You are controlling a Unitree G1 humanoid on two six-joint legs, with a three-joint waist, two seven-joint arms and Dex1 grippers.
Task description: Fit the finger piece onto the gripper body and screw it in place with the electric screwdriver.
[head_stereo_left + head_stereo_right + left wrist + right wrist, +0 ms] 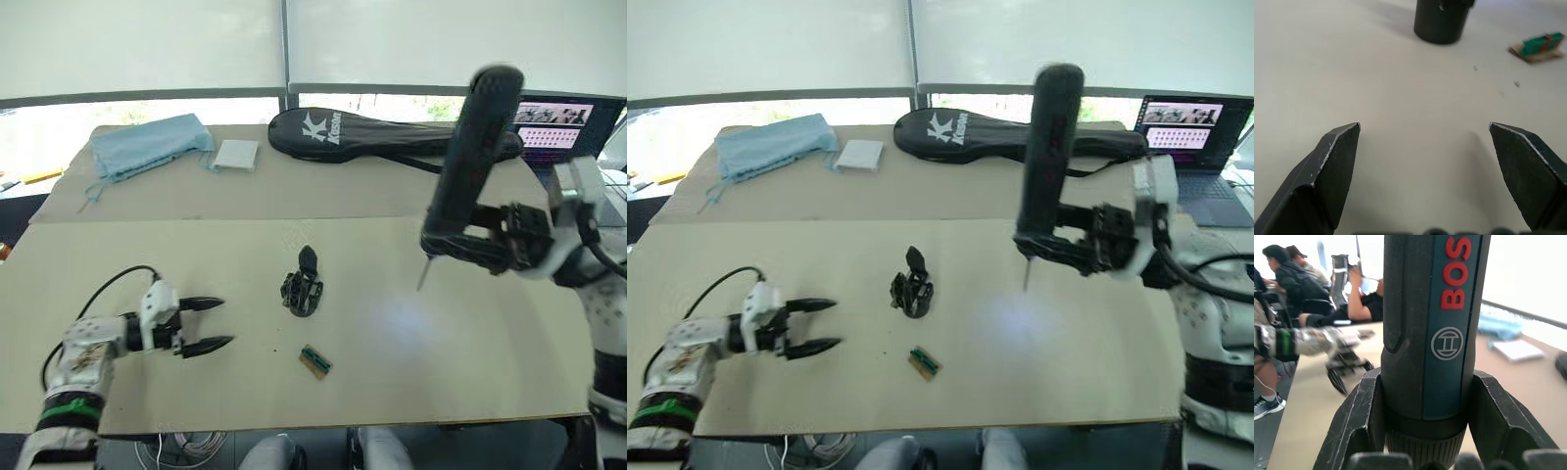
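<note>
Near the left edge of the table (470, 362), the left gripper (217, 324) rests with jaws spread, empty. Mid-table stands the gripper body (303, 287), a small black block, its pointed finger apparently upward. Right, the right gripper (460, 247) clamps the electric screwdriver (473, 157), upright, black, bit down.

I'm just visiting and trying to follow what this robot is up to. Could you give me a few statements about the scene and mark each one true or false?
1. The right gripper holds the electric screwdriver upright, bit pointing down. True.
2. The left gripper holds the gripper body. False: its fingers are open with nothing between them, and the gripper body sits on the table apart from it.
3. The screwdriver's bit touches the gripper body. False: it hangs above bare table, off to the side.
4. A small green-and-tan item lies on the table near the gripper body. True.
5. A black racket bag lies at the table's far side. True.
</note>
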